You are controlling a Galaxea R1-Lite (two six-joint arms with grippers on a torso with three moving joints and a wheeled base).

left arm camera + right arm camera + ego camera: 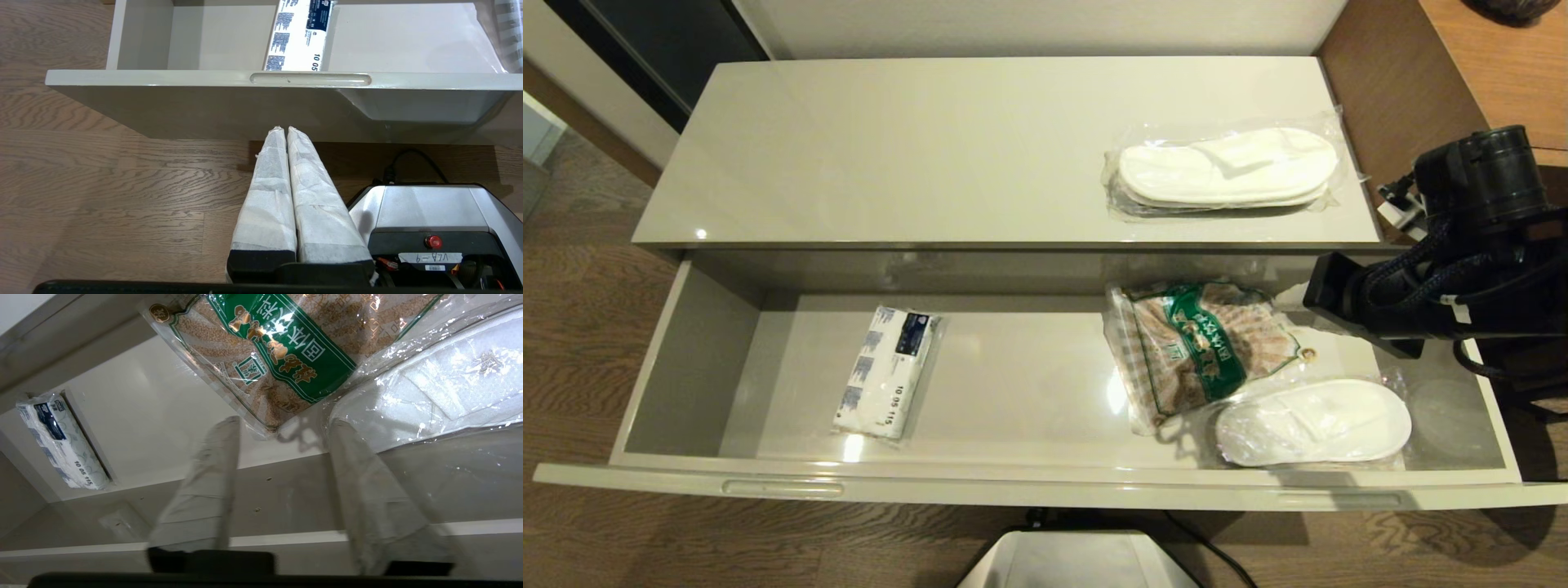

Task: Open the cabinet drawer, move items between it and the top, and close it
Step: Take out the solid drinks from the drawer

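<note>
Reaching into the pulled-out cabinet drawer (686,359), the right claw (282,428) hangs with its fingers apart, just over the spot where the crinkly packet (1201,347) meets the bagged slippers (1313,421). Both lie at the drawer's right end, the packet's corner on top of the slipper bag. A second bag of slippers (1227,170) sits on the top (915,147).

To grab well, I think the claw should come straight down on one bag only and pinch a flat bit, since the plastic looks slippery and the two bags overlap.

Only the left wrist view shows the left claw (286,130), with its fingers pressed together, down low in front of the drawer, near the floor. Only the right wrist view shows the right fingers clearly. The tissue pack (886,371) lies well apart, further left in the drawer.
</note>
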